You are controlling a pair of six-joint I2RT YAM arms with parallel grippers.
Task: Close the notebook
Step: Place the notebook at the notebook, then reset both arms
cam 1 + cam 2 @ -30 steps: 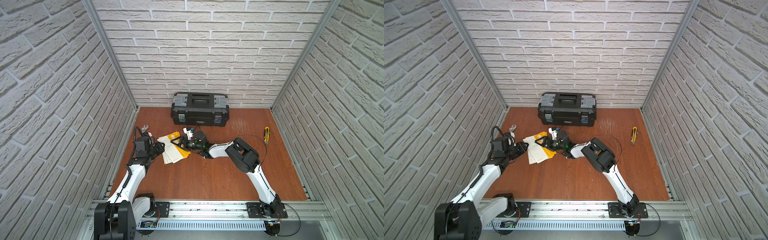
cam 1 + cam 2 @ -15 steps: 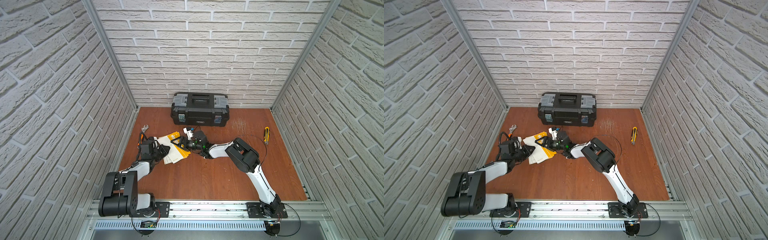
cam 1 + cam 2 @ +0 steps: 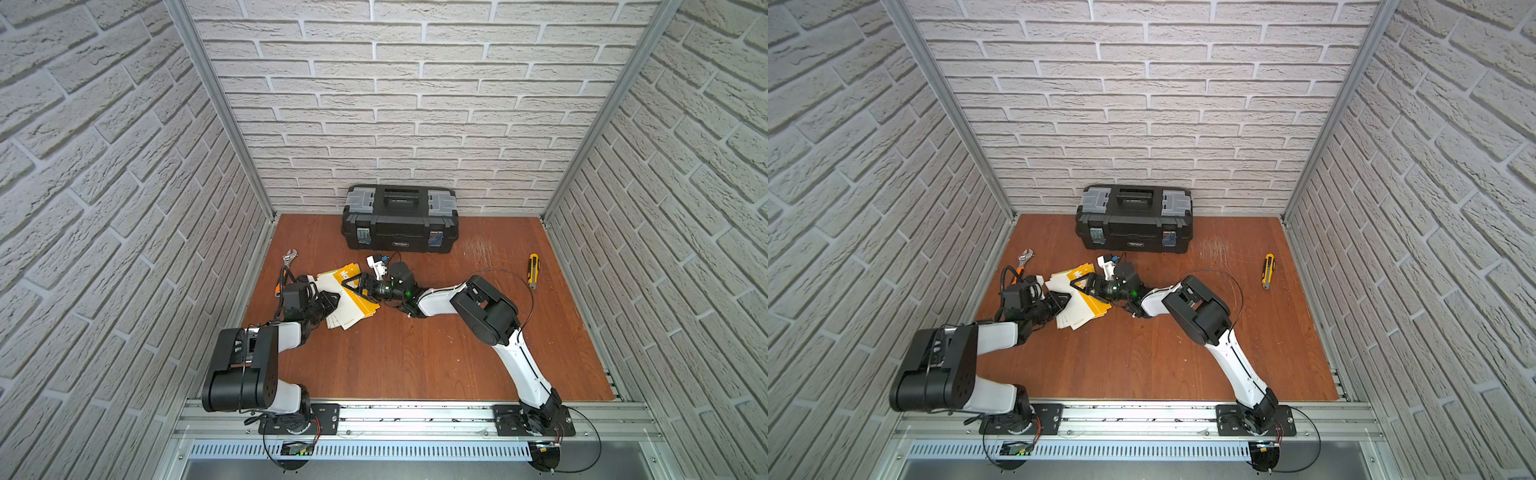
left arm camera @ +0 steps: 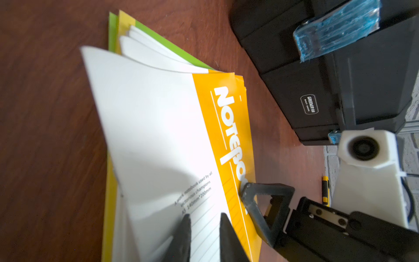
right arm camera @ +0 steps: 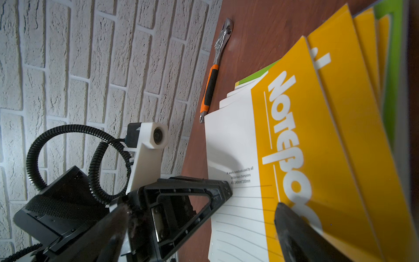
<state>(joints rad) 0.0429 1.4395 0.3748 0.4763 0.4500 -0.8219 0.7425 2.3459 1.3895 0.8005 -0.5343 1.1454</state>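
Note:
The notebook (image 3: 345,308) (image 3: 1076,312) lies on the wooden floor, its white and orange cover (image 4: 163,127) (image 5: 292,140) facing up with "Notebook" printed on it. The cover bows up over fanned white pages (image 4: 145,45) at its far end. My left gripper (image 3: 330,298) (image 3: 1063,300) (image 4: 205,221) is low over the cover's white lined part, jaws a little apart with nothing between them. My right gripper (image 3: 353,284) (image 3: 1080,284) (image 5: 204,217) stands wide open across from it. One of its fingers (image 5: 292,224) rests on the orange band.
More notebooks, yellow and green (image 4: 112,29) (image 5: 390,45), lie fanned under and beside it. A black toolbox (image 3: 400,220) stands against the back wall. An orange-handled wrench (image 3: 289,261) (image 5: 213,74) lies near the left wall. A yellow utility knife (image 3: 532,270) is at the right.
My left arm has folded down low, and its gripper has slid right onto the notebook's cover. The right arm has not moved.

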